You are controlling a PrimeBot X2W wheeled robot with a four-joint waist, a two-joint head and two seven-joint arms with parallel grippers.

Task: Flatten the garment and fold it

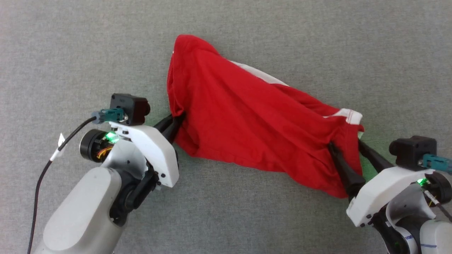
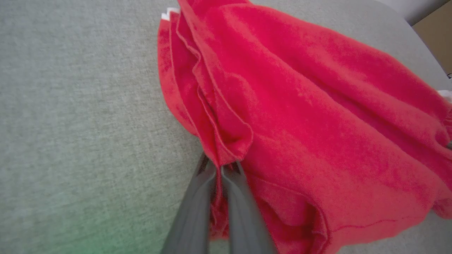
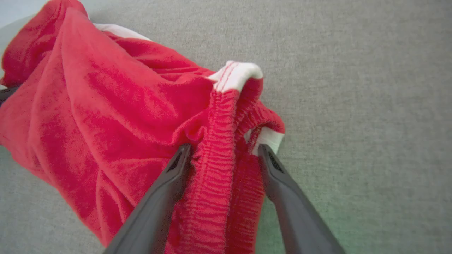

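- Left gripper (image 1: 176, 120), left of centre in the head view: its two fingers are pressed together on a pinch of the garment's (image 1: 247, 120) left edge. In the left wrist view the red cloth is gathered into pleats where it enters the fingertips, so this hold looks firm.
- The garment lies across the middle of the head view on the grey desk (image 1: 70, 53), running from a peak at upper centre down to the lower right. It is one loose, wrinkled mass with several layers heaped on each other. A white band (image 1: 261, 74) peeks out along its upper edge, and a white trim (image 1: 348, 114) is turned over at its right end.
- Right gripper (image 1: 345, 144), lower right of the head view: its fingers stand apart, astride the bunched elastic waistband. In the right wrist view the cloth sits between them without being pinched flat.
- Progress, as I judge it: early in the flattening. Both ends are reached, one gripped and one only straddled, but nothing is spread out, no edge lies straight, and no fold is made.
- Left to do: close on the right end, pull the cloth taut and lay it flat, smooth the piled layers, then do all of the folding.
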